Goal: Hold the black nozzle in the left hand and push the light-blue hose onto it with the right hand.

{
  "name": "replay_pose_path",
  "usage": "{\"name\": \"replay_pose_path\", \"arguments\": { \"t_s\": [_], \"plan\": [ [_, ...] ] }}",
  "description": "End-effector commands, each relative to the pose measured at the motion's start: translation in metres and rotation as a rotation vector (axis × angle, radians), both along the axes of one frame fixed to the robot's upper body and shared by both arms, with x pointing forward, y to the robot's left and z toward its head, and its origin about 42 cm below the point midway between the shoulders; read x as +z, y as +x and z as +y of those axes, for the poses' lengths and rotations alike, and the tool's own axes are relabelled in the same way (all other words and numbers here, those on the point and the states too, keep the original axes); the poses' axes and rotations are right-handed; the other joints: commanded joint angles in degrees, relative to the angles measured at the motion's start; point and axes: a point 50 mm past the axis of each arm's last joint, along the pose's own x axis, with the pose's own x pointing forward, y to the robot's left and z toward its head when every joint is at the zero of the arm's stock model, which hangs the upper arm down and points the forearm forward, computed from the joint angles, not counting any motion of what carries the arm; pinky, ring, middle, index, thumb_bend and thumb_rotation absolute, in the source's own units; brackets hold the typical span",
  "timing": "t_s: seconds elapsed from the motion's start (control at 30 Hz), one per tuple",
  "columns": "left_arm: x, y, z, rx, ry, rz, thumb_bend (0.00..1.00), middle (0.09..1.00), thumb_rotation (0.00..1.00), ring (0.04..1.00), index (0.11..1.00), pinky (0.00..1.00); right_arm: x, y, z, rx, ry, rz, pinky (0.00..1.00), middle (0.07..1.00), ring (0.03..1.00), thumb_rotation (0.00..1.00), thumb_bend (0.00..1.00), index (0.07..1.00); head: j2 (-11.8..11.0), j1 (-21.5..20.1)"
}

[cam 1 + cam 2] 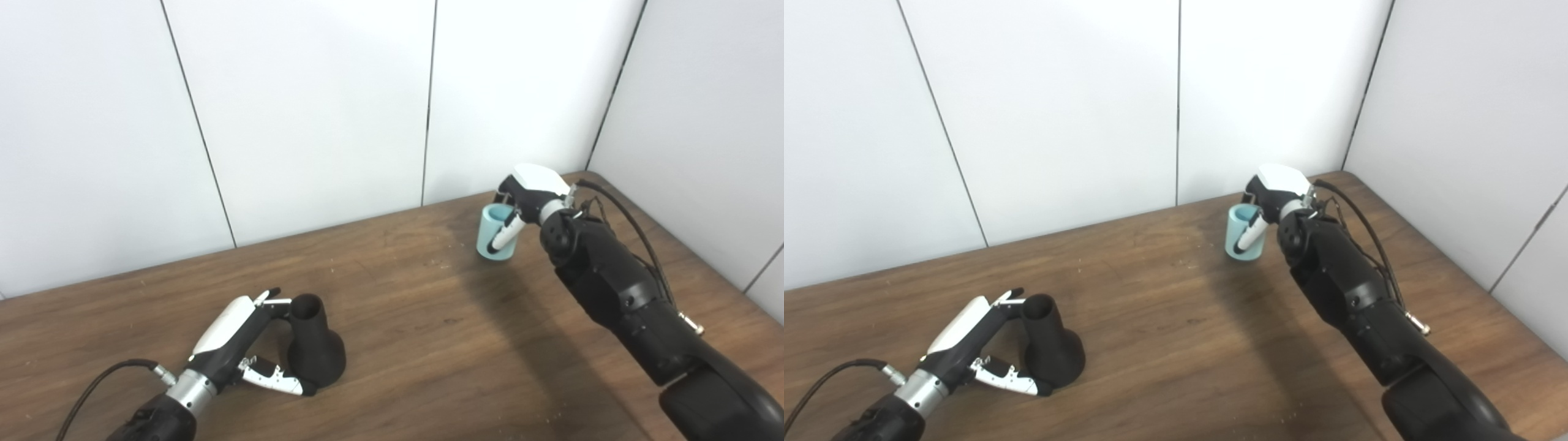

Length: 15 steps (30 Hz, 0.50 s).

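The black nozzle (315, 349) stands upright on its wide base at the near left of the wooden table (429, 318), narrow open end up. My left hand (245, 343) wraps it from the left, fingers against the neck and thumb against the base. At the far right the short light-blue hose (493, 236) stands on end on the table. My right hand (527, 196) comes over it from the right, with the thumb across its front and the fingers behind its rim.
White wall panels (306, 122) close the table at the back and on the right, close behind the hose. A black cable (631, 226) loops off the right forearm. Bare wood lies between the two hands.
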Motion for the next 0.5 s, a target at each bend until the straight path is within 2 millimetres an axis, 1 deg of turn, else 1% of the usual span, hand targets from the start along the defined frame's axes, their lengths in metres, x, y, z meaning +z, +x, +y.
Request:
{"name": "replay_pose_path", "arguments": {
  "t_s": [0.0,0.07,0.1,0.13,0.17,0.2,0.27,0.3,0.37,0.4,0.47],
  "plan": [
    [-0.049,-0.022,0.014,-0.001,0.173,0.181,0.53,0.474,0.00,0.625,0.489,1.00,0.051,0.004,0.007,0.055,0.000,-0.132,0.38,0.485,0.449,0.00,0.52,0.479,0.1,1.1],
    [-0.049,-0.021,0.011,-0.004,0.169,0.181,0.53,0.476,0.00,0.624,0.487,1.00,0.071,-0.002,0.024,0.136,0.058,-0.189,0.37,0.497,0.433,0.00,0.52,0.487,0.1,1.3],
    [-0.049,-0.021,0.008,-0.004,0.169,0.181,0.53,0.477,0.00,0.624,0.487,1.00,0.079,-0.004,0.030,0.171,0.086,-0.209,0.37,0.499,0.430,0.00,0.52,0.488,-0.2,2.7],
    [-0.049,-0.020,0.006,-0.004,0.171,0.181,0.53,0.478,0.00,0.624,0.487,1.00,0.085,-0.006,0.035,0.197,0.104,-0.219,0.37,0.500,0.429,0.00,0.52,0.489,-0.3,3.1],
    [-0.049,-0.019,0.004,-0.004,0.173,0.181,0.53,0.478,0.00,0.624,0.486,1.00,0.088,-0.008,0.039,0.213,0.116,-0.225,0.37,0.499,0.430,0.00,0.52,0.489,-0.3,3.1],
    [-0.049,-0.018,0.002,-0.003,0.174,0.180,0.53,0.478,0.00,0.624,0.486,1.00,0.092,-0.009,0.042,0.232,0.123,-0.231,0.38,0.499,0.430,0.00,0.52,0.489,-0.5,4.2],
    [-0.050,-0.017,0.001,-0.002,0.175,0.180,0.53,0.479,0.00,0.624,0.486,1.00,0.094,-0.010,0.045,0.247,0.127,-0.234,0.38,0.497,0.434,0.00,0.52,0.488,-0.5,4.2],
    [-0.050,-0.016,-0.002,-0.003,0.181,0.174,0.53,0.479,0.00,0.624,0.486,1.00,0.100,-0.013,0.052,0.294,0.128,-0.249,0.38,0.496,0.434,0.00,0.52,0.488,-0.7,6.2],
    [-0.049,-0.014,-0.005,-0.003,0.190,0.166,0.53,0.484,0.00,0.623,0.484,1.00,0.107,-0.017,0.060,0.351,0.128,-0.265,0.38,0.489,0.444,0.00,0.52,0.483,-0.7,6.2],
    [-0.049,-0.014,-0.009,-0.003,0.192,0.162,0.53,0.484,0.00,0.623,0.484,1.00,0.115,-0.021,0.069,0.403,0.124,-0.275,0.38,0.488,0.445,0.00,0.52,0.482,-0.7,8.3],
    [-0.047,-0.012,-0.016,-0.003,0.186,0.159,0.53,0.489,0.00,0.623,0.482,1.00,0.136,-0.031,0.089,0.494,0.103,-0.285,0.39,0.491,0.447,0.00,0.52,0.474,-0.7,10.0]
  ]
}}
